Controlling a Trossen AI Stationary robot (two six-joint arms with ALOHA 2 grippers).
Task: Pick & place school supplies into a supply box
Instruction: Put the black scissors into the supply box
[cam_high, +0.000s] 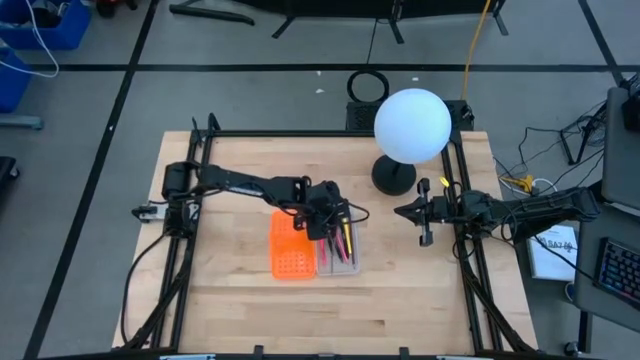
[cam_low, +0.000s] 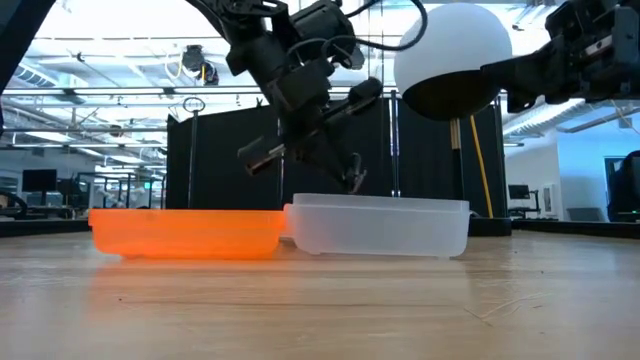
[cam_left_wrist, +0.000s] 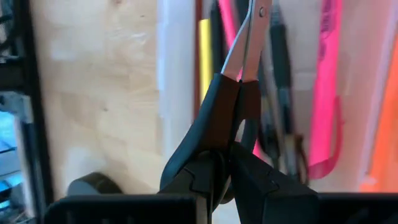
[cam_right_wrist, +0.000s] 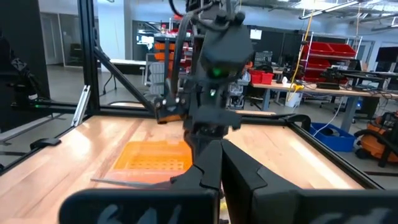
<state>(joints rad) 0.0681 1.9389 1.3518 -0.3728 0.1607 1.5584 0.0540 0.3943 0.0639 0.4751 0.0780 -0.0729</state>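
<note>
The supply box lies open at mid-table: its orange grid half (cam_high: 290, 252) sits on the left and its translucent tray (cam_high: 338, 262) on the right. Pink (cam_left_wrist: 326, 81), yellow (cam_left_wrist: 205, 56) and dark (cam_left_wrist: 280, 87) pens lie in the tray. My left gripper (cam_high: 330, 215) hovers over the tray, shut on the small silver scissors (cam_left_wrist: 249, 37). In the low view it (cam_low: 345, 165) hangs just above the tray's rim (cam_low: 380, 205). My right gripper (cam_high: 405, 211) waits near the table's right edge, shut and holding nothing. My left gripper pinches the scissors by their black handles (cam_left_wrist: 227, 106) between its two fingers (cam_left_wrist: 193, 177). It comes from above, slanting down, with the fingers lying along the scissors. The silver blades point away from the fingers toward the pens in the tray, and the scissors are lifted clear.
A white globe lamp (cam_high: 412, 125) on a black base (cam_high: 393, 178) stands at the table's far right, between the box and my right arm. Black frame rails (cam_high: 470, 260) run along the table's sides. Bare wood (cam_high: 300, 315) lies toward the near edge.
</note>
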